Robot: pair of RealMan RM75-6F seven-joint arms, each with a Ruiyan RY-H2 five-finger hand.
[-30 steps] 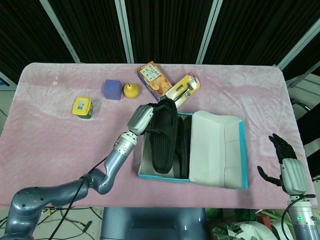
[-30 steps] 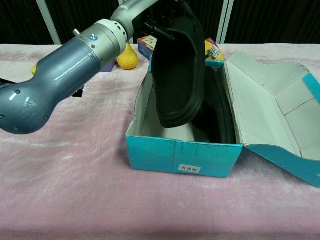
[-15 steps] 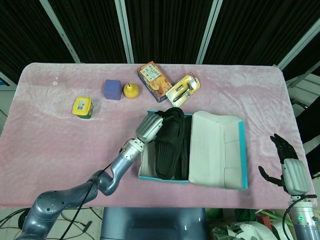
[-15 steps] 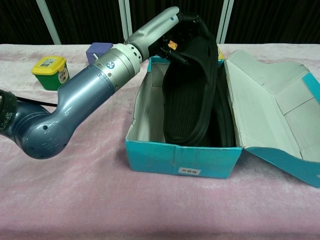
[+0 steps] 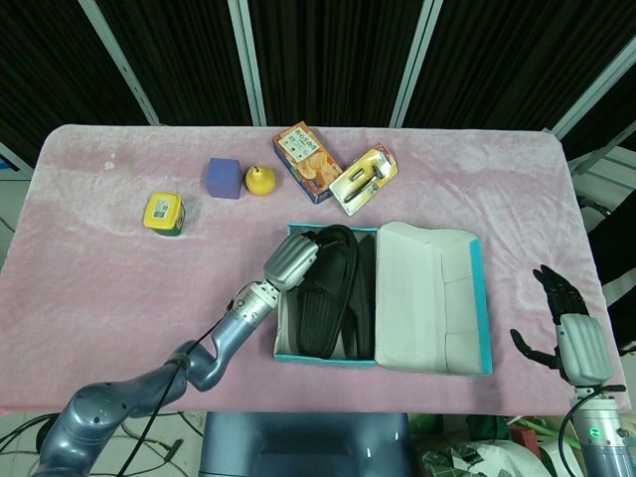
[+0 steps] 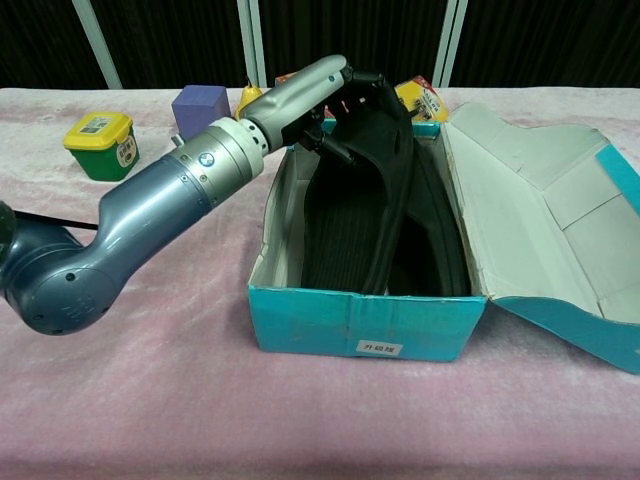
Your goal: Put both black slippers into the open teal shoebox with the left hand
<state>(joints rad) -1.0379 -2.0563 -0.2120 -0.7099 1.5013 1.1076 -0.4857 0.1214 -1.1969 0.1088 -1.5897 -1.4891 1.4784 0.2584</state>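
Chest view: your left hand (image 6: 310,92) grips the near black slipper (image 6: 352,215) by its top end, slipper tilted inside the open teal shoebox (image 6: 365,322) | second black slipper (image 6: 437,240) lies in the box beside it | your right hand (image 5: 568,328) hovers over the table's right front corner, fingers apart, holding nothing

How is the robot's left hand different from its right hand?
The left hand reaches into the teal shoebox and holds a black slipper; the right hand holds nothing. The left hand is over the table; the right hand hovers over its right front corner, fingers spread. Both are grey robot hands.
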